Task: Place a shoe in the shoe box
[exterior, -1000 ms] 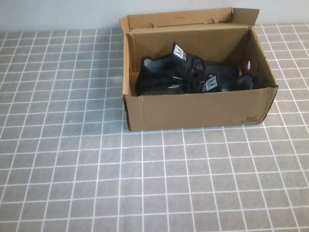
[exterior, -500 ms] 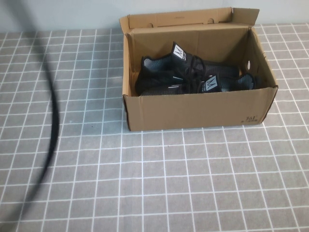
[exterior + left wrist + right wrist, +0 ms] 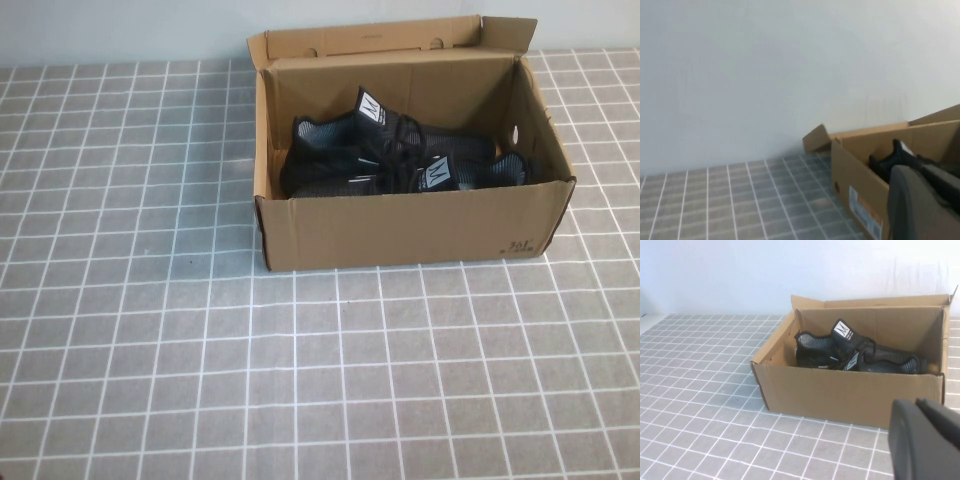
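Note:
The brown cardboard shoe box (image 3: 400,230) stands open at the back middle of the table, its lid flap up. Two near-identical black sneakers lie inside. One shoe (image 3: 340,145) lies toward the back with its white tongue label up. The other shoe (image 3: 470,172) lies along the front wall. I cannot tell which of the pair is which. Neither gripper shows in the high view. My left gripper (image 3: 927,200) hangs shut and empty beside the box (image 3: 850,170). My right gripper (image 3: 920,440) is shut and empty, in front of the box (image 3: 840,390).
The grey tiled table (image 3: 300,380) spreads in front of and to the left of the box. A pale wall (image 3: 120,30) runs along the back edge.
A dark curved cable swept across the left of the high view half a second ago and is gone now. The box and shoes have not moved.

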Tool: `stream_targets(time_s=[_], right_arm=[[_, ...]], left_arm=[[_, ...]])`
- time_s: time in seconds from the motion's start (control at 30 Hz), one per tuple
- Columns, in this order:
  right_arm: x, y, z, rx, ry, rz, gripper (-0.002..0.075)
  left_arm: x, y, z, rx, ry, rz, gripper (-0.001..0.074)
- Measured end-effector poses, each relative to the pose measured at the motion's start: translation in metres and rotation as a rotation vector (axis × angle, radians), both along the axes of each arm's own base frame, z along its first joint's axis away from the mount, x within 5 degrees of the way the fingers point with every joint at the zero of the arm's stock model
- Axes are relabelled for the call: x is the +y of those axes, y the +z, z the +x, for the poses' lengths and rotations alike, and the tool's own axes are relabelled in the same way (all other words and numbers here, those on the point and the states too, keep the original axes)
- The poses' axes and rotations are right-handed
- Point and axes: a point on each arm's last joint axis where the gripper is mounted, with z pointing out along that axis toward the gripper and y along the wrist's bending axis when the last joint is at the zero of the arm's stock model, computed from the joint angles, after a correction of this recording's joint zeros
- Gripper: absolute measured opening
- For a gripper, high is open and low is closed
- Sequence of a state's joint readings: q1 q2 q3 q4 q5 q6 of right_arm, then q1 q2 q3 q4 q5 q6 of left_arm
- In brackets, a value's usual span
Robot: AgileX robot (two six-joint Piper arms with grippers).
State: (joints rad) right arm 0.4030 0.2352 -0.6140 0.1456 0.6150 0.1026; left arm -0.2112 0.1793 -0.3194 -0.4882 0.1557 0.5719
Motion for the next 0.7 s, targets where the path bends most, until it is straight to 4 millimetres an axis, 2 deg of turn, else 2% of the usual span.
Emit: stream_targets(time_s=[0.3, 0.37, 0.6, 0.7], right_arm=[[0.000, 0.001, 0.000, -0.006, -0.001, 0.003, -0.0016], [0.000, 0.001, 0.000, -0.006, -0.001, 0.003, -0.0016], [0.000, 0.000, 0.000, -0.003, 0.000, 0.002, -0.0016], [0.000, 0.000, 0.000, -0.003, 0.000, 0.002, -0.0016]], left_arm=[[0.003, -0.089, 0.009, 0.155, 0.049, 0.008, -0.0001], [0.002, -0.104, 0.008, 0.208, 0.040, 0.021, -0.0001], [-0.007, -0.120, 0.003, 0.388, -0.057, -0.001, -0.0001], [-0.010, -0.119, 0.002, 0.436, -0.075, -0.176, -0.0001]])
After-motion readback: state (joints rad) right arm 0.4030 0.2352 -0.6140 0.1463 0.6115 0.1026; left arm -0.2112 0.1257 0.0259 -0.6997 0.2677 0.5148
